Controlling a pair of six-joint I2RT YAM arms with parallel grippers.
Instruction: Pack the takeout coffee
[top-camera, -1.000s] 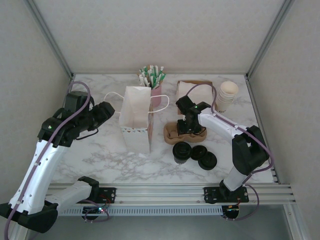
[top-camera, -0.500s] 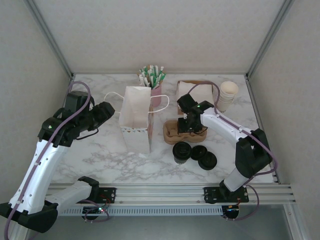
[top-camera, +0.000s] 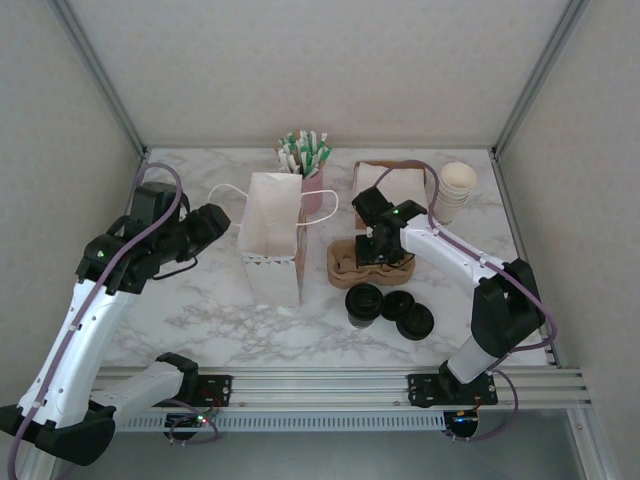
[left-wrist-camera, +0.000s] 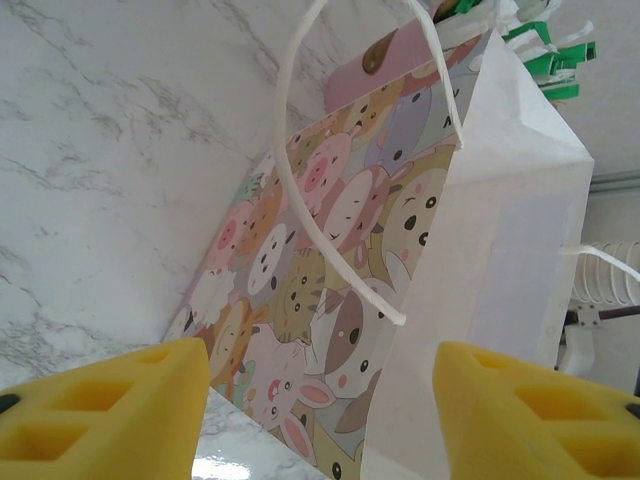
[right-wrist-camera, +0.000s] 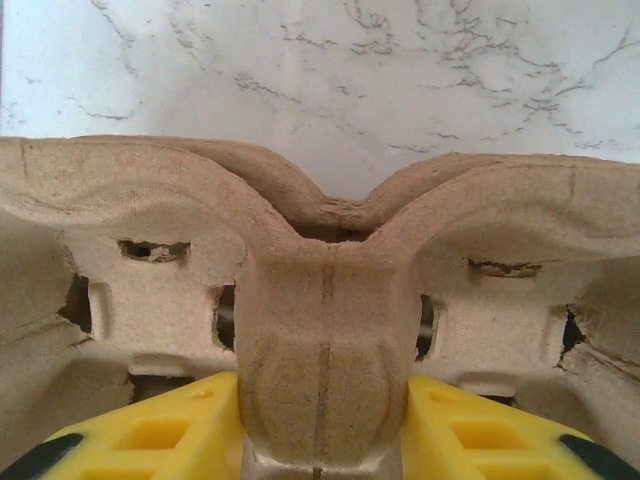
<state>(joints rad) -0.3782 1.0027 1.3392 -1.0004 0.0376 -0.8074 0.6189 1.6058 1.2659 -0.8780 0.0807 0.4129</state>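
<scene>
My right fingers (right-wrist-camera: 160, 440): cut by the lower edge; their yellow tops sit against either side of the centre post.
Cup carrier (right-wrist-camera: 320, 300): runs off left, right and bottom; from above, my right wrist (top-camera: 380, 232) covers its middle.
My left fingers (left-wrist-camera: 100, 410): clipped at the bottom edge.
Paper bag (left-wrist-camera: 480, 250): foot in view, inside hidden; too small to read from above.
Green-tipped sticks (left-wrist-camera: 545, 45): cropped at top; count unclear.
Pink cup (top-camera: 313, 195): lower part behind the bag.
Stacked paper cups (top-camera: 457, 190): number too small to tell.
Dark round pieces (top-camera: 415, 321): lids or cups, I cannot tell.
</scene>
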